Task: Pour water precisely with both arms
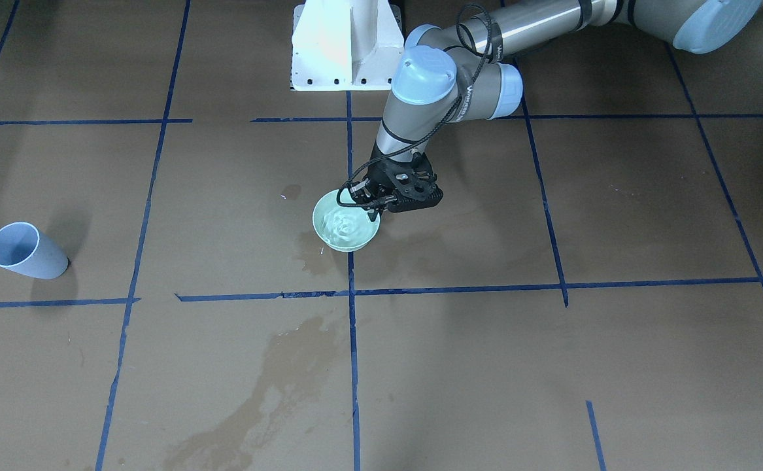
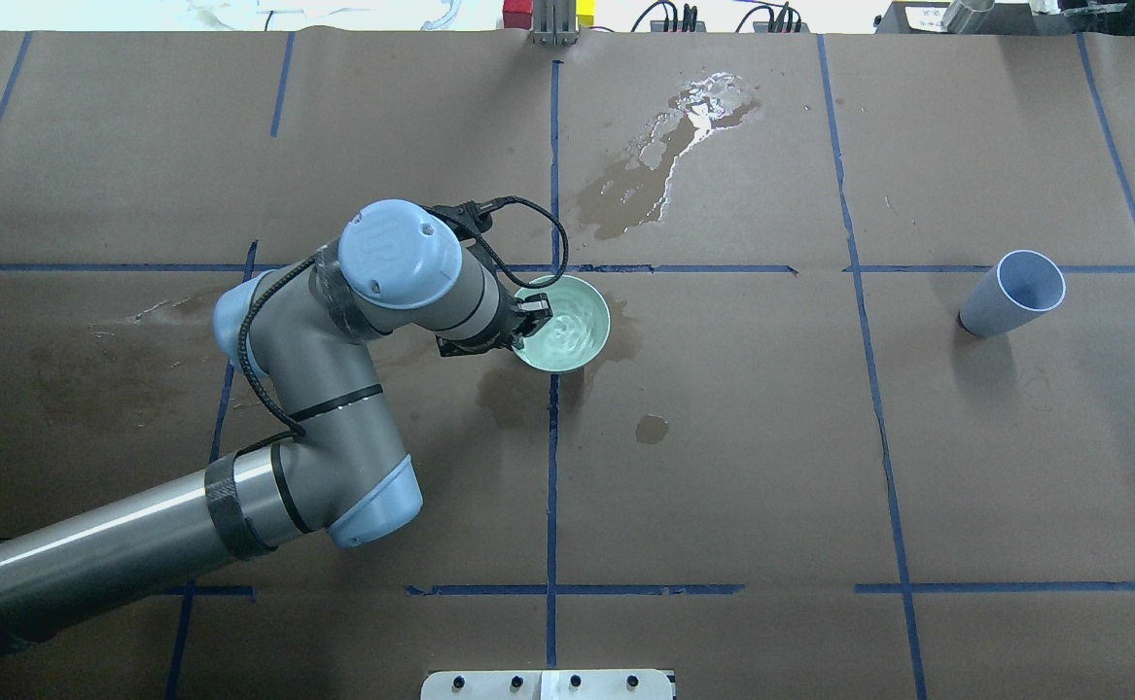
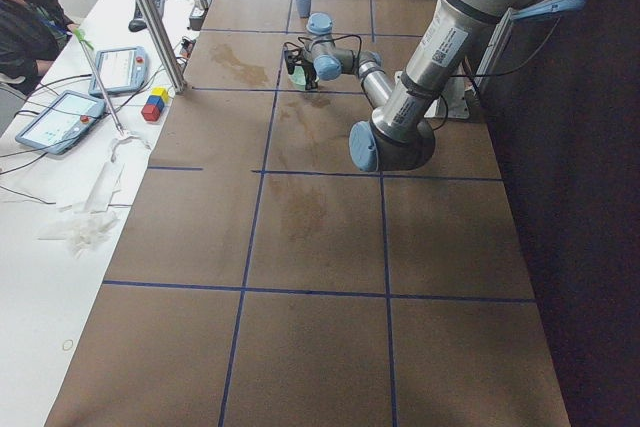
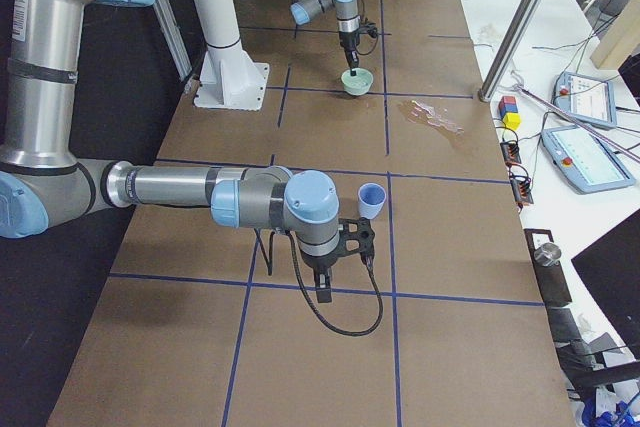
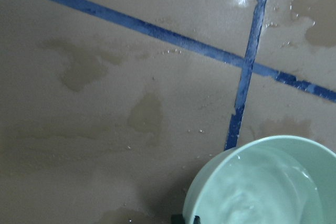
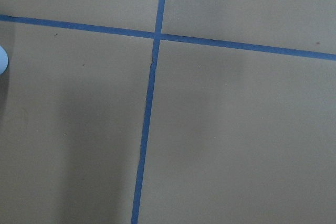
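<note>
- Left gripper (image 1: 369, 203): down at the robot's-left edge of the pale green bowl (image 1: 355, 246), fingers drawn narrow and pinched on the rim, one inside and one outside as far as I can read it. The wrist view shows only a dark tip at the rim.
- The water (image 1: 344, 224) is all in the bowl, near the middle of the table (image 1: 616, 366), and its surface is rippled. I cannot tell whether the bowl rests on the board or is just clear of it.
- Blue cup (image 1: 28, 252): upright, looks empty, well apart from the bowl toward the robot's right.
- Right gripper (image 4: 350, 239): high above the table, off to the side of the cup and not touching it, seen only from the side camera. It is fully open, and it appears to hold nothing.
- Risks, as I judge them:
  - A one-sided rim pinch lets the bowl swing or slip in the fingers once its weight hangs off it, so water would go over the far lip.
  - Ripples mean any quick carry would slosh.
  - A wide, spoutless rim into a narrow cup mouth would likely sheet and miss (a wet patch (image 2: 659, 170) already marks the board).
  - The light cup could tip if the right gripper nudges it while closing.
  - Damp fingers or rim would make the hold weaker.
</note>
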Robot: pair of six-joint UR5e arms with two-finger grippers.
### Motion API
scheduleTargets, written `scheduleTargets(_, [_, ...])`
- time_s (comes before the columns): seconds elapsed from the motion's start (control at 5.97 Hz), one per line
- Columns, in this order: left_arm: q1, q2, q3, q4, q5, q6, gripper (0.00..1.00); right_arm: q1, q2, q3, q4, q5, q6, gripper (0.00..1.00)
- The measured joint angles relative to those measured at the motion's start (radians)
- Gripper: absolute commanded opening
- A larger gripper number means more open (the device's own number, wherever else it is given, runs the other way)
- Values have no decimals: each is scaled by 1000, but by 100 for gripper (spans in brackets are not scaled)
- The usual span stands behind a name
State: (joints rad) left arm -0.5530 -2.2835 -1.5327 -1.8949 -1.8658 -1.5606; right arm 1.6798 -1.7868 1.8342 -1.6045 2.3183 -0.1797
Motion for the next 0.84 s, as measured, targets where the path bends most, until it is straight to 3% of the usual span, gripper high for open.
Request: scheduleTargets(0.84, [-285,313,-188,-7,-274,382,0,-47,2,-1,0,4,2,100])
